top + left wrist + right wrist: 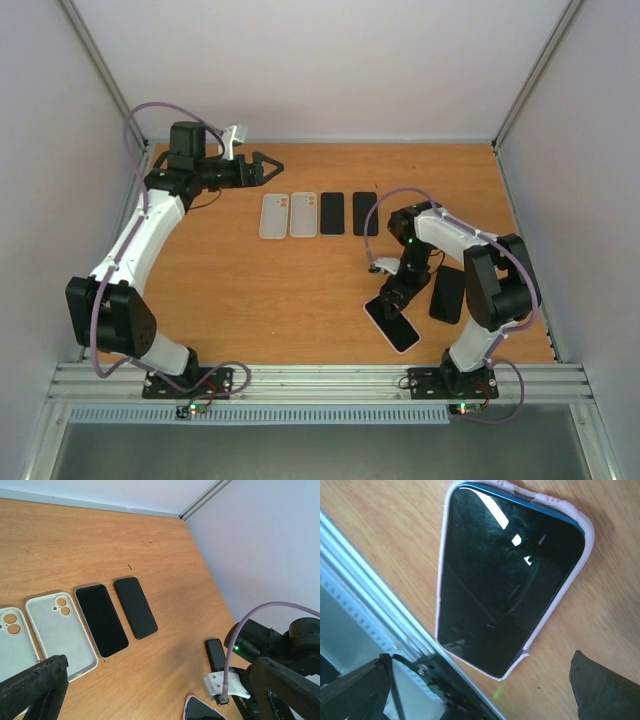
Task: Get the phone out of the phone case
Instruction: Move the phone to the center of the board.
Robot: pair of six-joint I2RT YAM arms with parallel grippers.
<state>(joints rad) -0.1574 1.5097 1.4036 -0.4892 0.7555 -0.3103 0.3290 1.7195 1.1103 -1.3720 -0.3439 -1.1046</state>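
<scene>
Phone [505,585] face up, screen dark, seated in pale pink case [441,605], blue edge showing along one short end; angled on the wooden tabletop [250,290] near the front rail, right of centre. Right jaws spread wide just over the phone's end, gripping nothing. Another dark phone [447,294] flat beside the right arm. Further back, a row of two empty pale cases [274,216] and two dark phones [331,213]. Left jaws open at the back left, holding nothing.
</scene>
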